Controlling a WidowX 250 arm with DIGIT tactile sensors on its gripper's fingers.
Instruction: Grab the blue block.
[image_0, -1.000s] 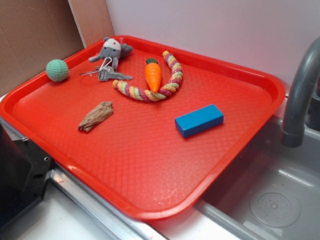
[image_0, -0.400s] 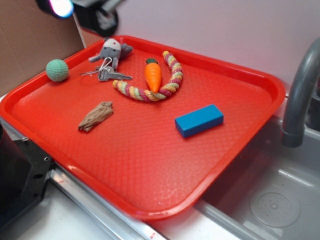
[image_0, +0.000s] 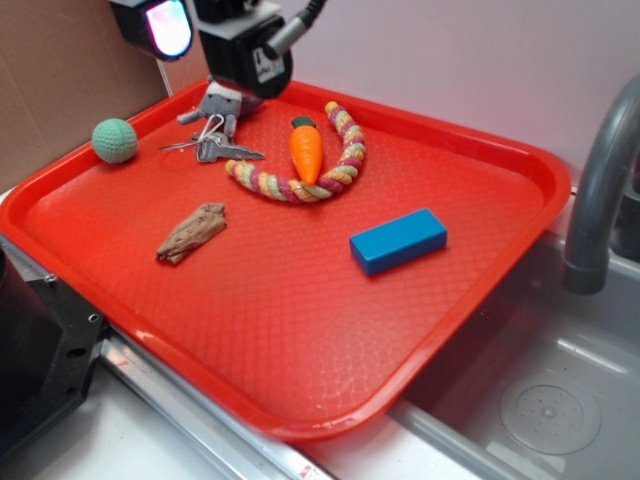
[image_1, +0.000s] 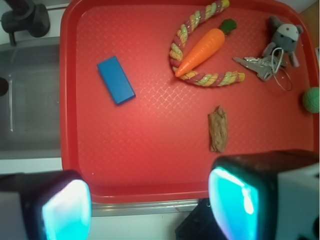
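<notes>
Red tray (image_0: 520, 160) sits over a sink, grey tap at the right edge. Exterior view: my gripper (image_0: 215, 30) is way up in the upper left, above the mouse toy (image_0: 222, 100), and the block (image_0: 398, 240) lies right of centre, untouched. Wrist view: fingers (image_1: 65, 207) spread wide apart and empty at the bottom, block in the upper left, well apart from them. So nothing's grabbed; I reckon the whole approach and grasp are left.
</notes>
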